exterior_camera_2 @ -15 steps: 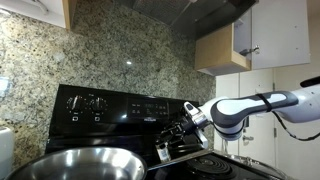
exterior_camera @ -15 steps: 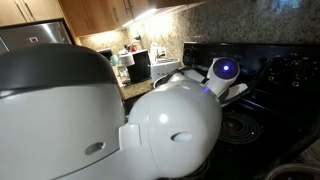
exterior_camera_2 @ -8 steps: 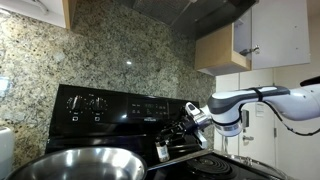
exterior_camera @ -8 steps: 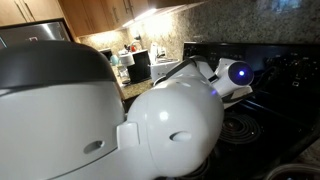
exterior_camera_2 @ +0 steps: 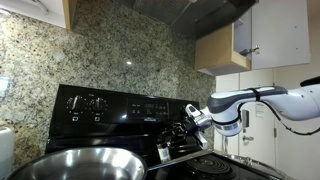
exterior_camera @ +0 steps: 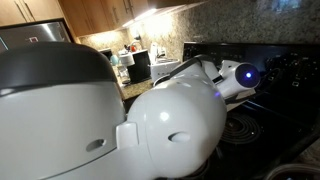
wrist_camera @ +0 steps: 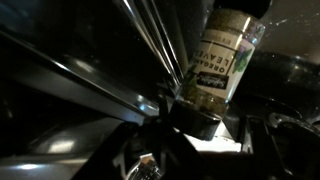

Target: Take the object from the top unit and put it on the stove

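— What's carrying everything here?
— A black stove (exterior_camera_2: 120,105). Its knobbed back panel stands behind the fingers (exterior_camera_2: 176,133).
— Anything on it?
— A ringed burner (exterior_camera_2: 215,166) lies below the fingers, and a steel pan (exterior_camera_2: 80,165) sits well in front of them.

Stove (exterior_camera_2: 120,108): glossy black glass. Backsplash (exterior_camera_2: 110,50): polished speckled stone. Pan (exterior_camera_2: 75,163): brushed metal. Jar (wrist_camera: 222,55): clear, paper-labelled.

A steel pan (exterior_camera_2: 75,165) before speckled granite backsplash (exterior_camera_2: 120,45), wooden cabinet (exterior_camera_2: 218,48) above
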{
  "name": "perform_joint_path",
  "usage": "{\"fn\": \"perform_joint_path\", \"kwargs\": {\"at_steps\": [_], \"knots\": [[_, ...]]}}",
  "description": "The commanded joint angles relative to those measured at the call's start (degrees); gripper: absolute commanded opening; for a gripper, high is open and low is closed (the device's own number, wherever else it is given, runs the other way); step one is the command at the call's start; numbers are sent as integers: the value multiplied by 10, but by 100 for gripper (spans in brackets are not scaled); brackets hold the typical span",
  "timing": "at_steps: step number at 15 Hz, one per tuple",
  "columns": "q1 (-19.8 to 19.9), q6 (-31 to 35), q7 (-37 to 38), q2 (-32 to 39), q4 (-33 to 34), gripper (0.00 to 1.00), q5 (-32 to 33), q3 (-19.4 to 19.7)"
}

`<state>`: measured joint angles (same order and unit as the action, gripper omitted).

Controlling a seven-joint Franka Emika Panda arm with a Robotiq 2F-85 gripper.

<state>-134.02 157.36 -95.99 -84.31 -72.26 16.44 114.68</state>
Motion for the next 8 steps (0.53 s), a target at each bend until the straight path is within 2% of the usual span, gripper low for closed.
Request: {"fn": "perform_joint_path", "kwargs": {"at_steps": [1,5,6,8], "knots": [[0,0,0,0,0,32,0,0],[8,-16,-16,0,-8,32,-30,-9],[8,-7,-18,0,-12,82,-37,-8],[9,-9,-19,0,-14,90,-45,-8]]}}
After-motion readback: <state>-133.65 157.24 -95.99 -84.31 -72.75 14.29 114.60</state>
